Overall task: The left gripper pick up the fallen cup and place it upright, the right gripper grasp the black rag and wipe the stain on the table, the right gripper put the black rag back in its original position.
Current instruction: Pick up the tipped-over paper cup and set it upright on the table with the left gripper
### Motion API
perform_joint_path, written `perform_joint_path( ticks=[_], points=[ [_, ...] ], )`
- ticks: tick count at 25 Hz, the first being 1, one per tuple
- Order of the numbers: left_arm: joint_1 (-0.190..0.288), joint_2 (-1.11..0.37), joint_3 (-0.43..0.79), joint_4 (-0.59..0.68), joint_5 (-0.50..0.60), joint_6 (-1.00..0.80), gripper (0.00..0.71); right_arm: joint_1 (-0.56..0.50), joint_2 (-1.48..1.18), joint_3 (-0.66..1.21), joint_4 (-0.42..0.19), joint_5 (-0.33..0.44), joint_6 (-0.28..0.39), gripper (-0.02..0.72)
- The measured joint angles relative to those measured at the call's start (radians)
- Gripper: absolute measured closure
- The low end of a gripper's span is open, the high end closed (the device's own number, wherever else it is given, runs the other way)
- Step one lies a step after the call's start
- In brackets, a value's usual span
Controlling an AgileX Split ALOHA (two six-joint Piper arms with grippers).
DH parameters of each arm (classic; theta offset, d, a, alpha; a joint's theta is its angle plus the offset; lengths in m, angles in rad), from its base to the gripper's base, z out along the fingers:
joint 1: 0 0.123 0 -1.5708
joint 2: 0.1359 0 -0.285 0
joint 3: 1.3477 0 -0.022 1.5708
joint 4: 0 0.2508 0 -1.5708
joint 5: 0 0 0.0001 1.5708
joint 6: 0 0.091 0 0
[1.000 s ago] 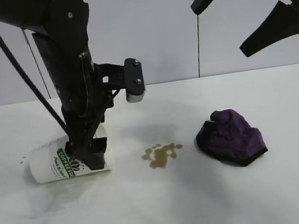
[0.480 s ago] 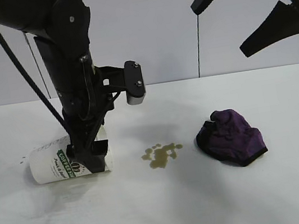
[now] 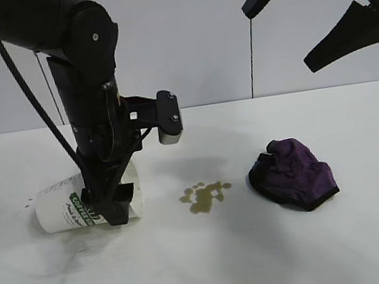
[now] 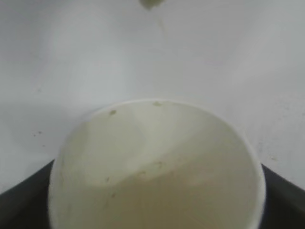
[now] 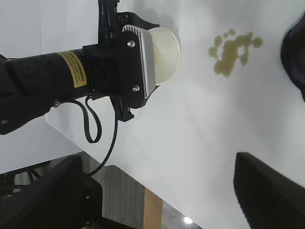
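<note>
While the right pincer (image 3: 314, 18) hangs open, the left pincer (image 3: 113, 204) has narrowed around the cup (image 3: 59, 209).

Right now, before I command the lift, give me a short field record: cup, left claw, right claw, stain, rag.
cup: white paper coffee cup with green logo band, lying on its side on the white table, open mouth toward the stain
left claw: left claw down over the cup's mouth end, fingers either side of it
right claw: right claw raised above the rag, open, holding nothing
stain: olive-brown liquid splotch, unwiped
rag: bunched purple cloth with black edging, beside the stain, apart from it
</note>
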Motion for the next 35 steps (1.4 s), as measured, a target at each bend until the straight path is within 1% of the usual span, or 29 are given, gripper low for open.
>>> perform_joint_path(
  ticks=[3,5,6,8,9,11,14,15,16,17,19,21,23,25,28,31,35],
  points=[
    [0.014,-0.043,0.0,-0.026,-0.018,-0.04,0.168,0.0,0.0,0.0,0.0,0.0,0.0,0.114],
    [0.041,-0.091,0.0,-0.095,-0.055,-0.063,0.163,0.0,0.0,0.0,0.0,0.0,0.0,0.114],
    [0.063,-0.121,0.0,-0.156,-0.072,-0.068,0.161,0.0,0.0,0.0,0.0,0.0,0.0,0.114],
    [0.124,-0.177,0.0,-0.29,-0.091,-0.066,0.161,0.0,0.0,0.0,0.0,0.0,0.0,0.114],
    [0.162,-0.209,0.0,-0.383,-0.091,-0.051,0.161,0.0,0.0,0.0,0.0,0.0,0.0,0.114],
    [0.243,-0.256,0.002,-0.529,-0.081,0.019,0.161,0.0,0.0,0.0,0.0,0.0,0.0,0.114],
    [0.38,-0.321,0.031,-0.771,-0.034,0.214,0.161,0.0,0.0,0.0,0.0,0.0,0.0,0.114],
    [0.429,-0.339,0.053,-0.846,-0.008,0.306,0.161,0.0,0.0,0.0,0.0,0.0,0.0,0.114],
    [0.469,-0.358,0.077,-0.942,0.025,0.407,0.161,0.0,0.0,0.0,0.0,0.0,0.0,0.114],
    [0.522,-0.374,0.114,-1.057,0.062,0.495,0.161,0.0,0.0,0.0,0.0,0.0,0.0,0.114],
    [0.602,-0.397,0.182,-1.236,0.132,0.704,0.161,0.0,0.0,0.0,0.0,0.0,0.0,0.114],
    [0.67,-0.407,0.247,-1.401,0.196,0.881,0.161,0.0,0.0,0.0,0.0,0.0,0.0,0.114],
    [0.725,-0.409,0.301,-1.548,0.244,1.033,0.161,0.0,0.0,0.0,0.0,0.0,0.0,0.114],
    [0.753,-0.41,0.35,-1.668,0.258,1.143,0.161,0.0,0.0,0.0,0.0,-0.001,0.0,0.114],
    [0.76,-0.41,0.4,-1.767,0.257,1.286,0.161,0.0,0.0,0.0,0.0,-0.001,0.0,0.114],
    [0.76,-0.391,0.427,-1.83,0.257,1.391,0.161,0.0,0.0,0.0,0.0,-0.001,0.0,0.114],
    [0.76,-0.327,0.43,-1.853,0.257,1.434,0.161,0.0,0.0,0.0,0.0,-0.001,0.0,0.114]
  ],
)
